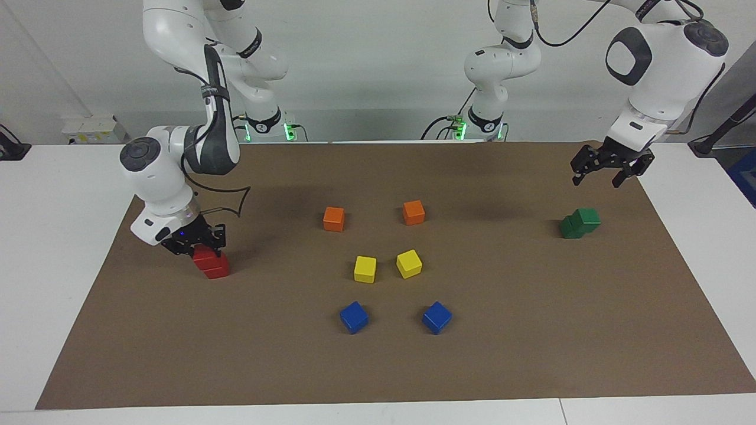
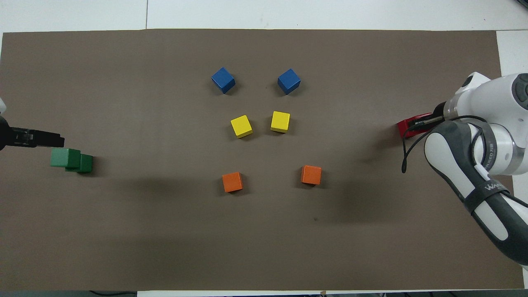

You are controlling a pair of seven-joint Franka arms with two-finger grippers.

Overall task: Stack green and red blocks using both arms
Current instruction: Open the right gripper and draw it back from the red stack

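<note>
Right end effector (image 1: 198, 247) pinches the upper red block (image 1: 207, 255), which sits on the lower red block (image 1: 217, 270) at the right arm's end of the surface. Cubes look rigid, light, glossy, possibly slippery; grip flat side faces. No long axis. Green stack (image 1: 580, 223), at the left arm's end, apparently sits offset and twisted. Left end effector (image 1: 608, 167) hovers above it, fingers spread.

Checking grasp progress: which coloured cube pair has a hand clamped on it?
The glossy red cube pair: the right hand grips its top cube. Green pair stands free.
</note>
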